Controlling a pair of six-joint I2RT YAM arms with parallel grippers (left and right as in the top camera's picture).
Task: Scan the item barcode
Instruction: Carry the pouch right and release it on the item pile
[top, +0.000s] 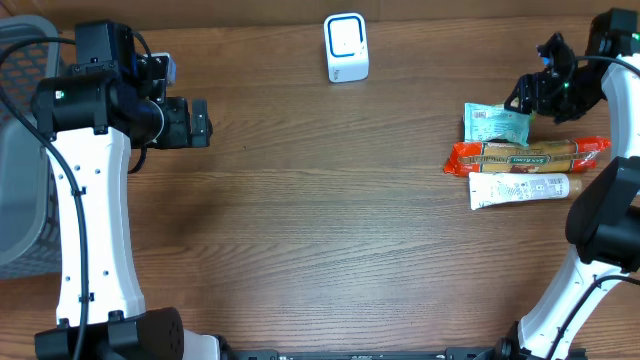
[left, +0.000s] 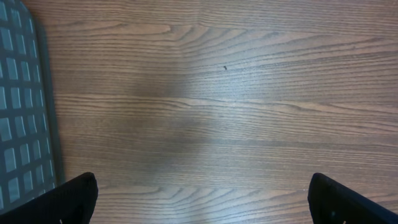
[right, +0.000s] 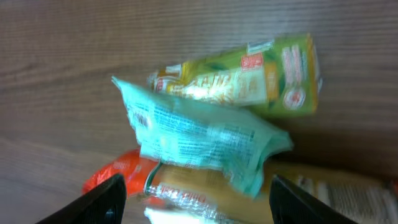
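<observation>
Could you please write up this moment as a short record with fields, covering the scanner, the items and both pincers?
scanner: white scanner, top centre of the overhead view
items: teal packet, orange packet and white tube, grouped at the right
hidden item: green packet, partly under the teal packet
left pincer: open, empty, over bare table
right pincer: open, fingers either side of the teal packet
basket: grey basket, left edge
</observation>
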